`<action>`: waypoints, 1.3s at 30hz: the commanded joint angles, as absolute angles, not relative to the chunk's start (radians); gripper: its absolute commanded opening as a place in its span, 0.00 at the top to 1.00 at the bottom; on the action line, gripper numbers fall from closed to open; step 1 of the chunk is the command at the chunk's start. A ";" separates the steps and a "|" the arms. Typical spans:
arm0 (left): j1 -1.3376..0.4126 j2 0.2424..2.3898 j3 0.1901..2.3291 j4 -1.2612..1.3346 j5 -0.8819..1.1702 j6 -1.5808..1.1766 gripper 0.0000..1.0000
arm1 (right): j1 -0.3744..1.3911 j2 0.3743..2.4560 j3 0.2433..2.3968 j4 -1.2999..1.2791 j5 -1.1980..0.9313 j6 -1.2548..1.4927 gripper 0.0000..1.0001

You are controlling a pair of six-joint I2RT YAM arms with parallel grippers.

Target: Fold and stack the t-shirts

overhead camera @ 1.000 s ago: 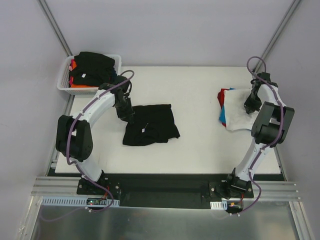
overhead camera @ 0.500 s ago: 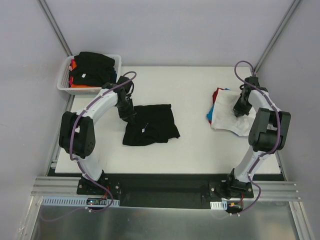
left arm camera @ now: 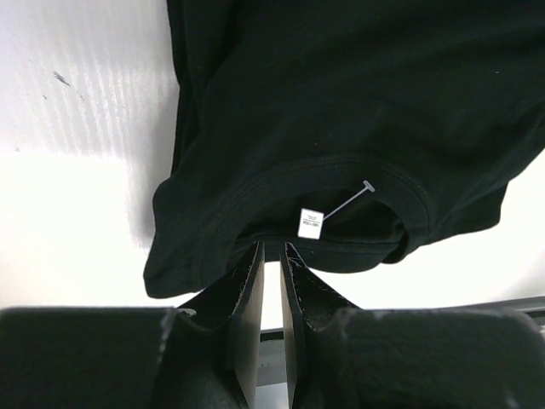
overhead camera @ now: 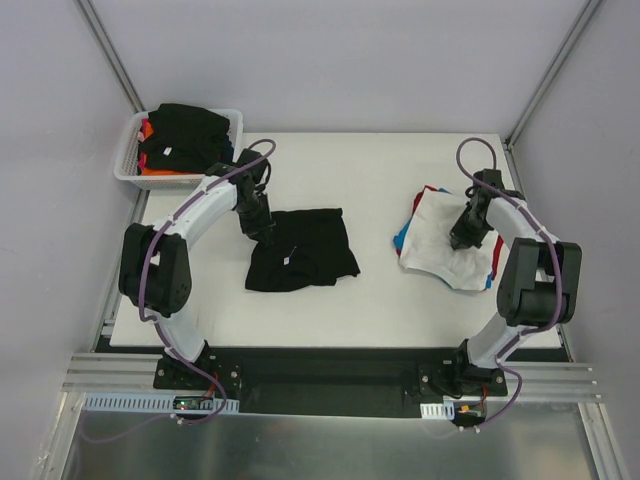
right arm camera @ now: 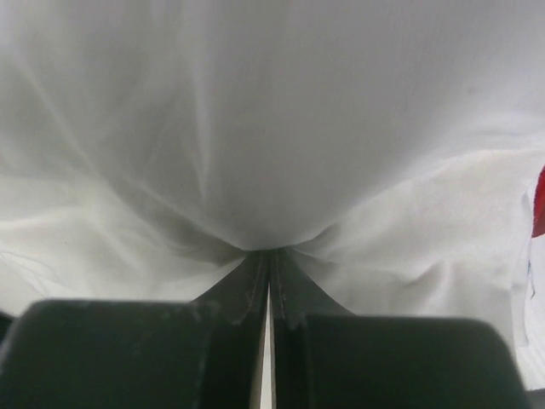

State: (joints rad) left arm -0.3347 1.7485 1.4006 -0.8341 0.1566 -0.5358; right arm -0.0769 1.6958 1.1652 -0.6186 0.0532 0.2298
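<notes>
A large black short-sleeved cotton t-shirt (overhead camera: 305, 250) lies crumpled but roughly flat on the white table (overhead camera: 370, 170), left of centre, and the left gripper (overhead camera: 264, 224) sits at its upper left corner. From the left wrist, that pincer (left arm camera: 271, 247) has its two dark fingers (left arm camera: 247, 281) drawn narrow with a thin bright slit between them. Their tips hover above the ribbed neckline of the black shirt (left arm camera: 341, 102), just below a small white square label (left arm camera: 309, 223) hanging on a thin thread. No cloth is caught between the tips. On the right side of the table, a white soft cloth t-shirt (overhead camera: 432, 240) lies spread on top of a small pile. A red shirt edge (overhead camera: 427, 189) peeks out at the pile's upper side and a blue shirt edge (overhead camera: 401, 239) at its left. The right gripper (overhead camera: 466, 234) comes down onto the right part of the white shirt. In the right wrist view its pincer (right arm camera: 270, 253) is pressed closed, and the white fabric (right arm camera: 255, 111) is gathered into it, folds fanning out from the tips. A sliver of red (right arm camera: 539, 204) shows at the right edge of that view. At the far left corner stands a white mesh plastic basket (overhead camera: 125, 165), just beside the table edge. It holds more black cloth (overhead camera: 185, 125) heaped over an orange garment (overhead camera: 160, 171).
</notes>
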 commanded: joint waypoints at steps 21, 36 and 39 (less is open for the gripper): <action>-0.396 1.750 1.505 -0.847 0.164 -0.552 0.85 | -0.048 1.657 1.503 -0.871 -0.085 0.189 0.99; -0.397 1.738 1.454 -0.851 0.155 -0.540 0.85 | -0.009 1.844 1.298 -0.600 -0.307 0.164 0.99; -0.397 1.749 1.463 -0.853 0.153 -0.540 0.85 | -0.002 1.861 1.295 -0.621 -0.314 0.153 0.99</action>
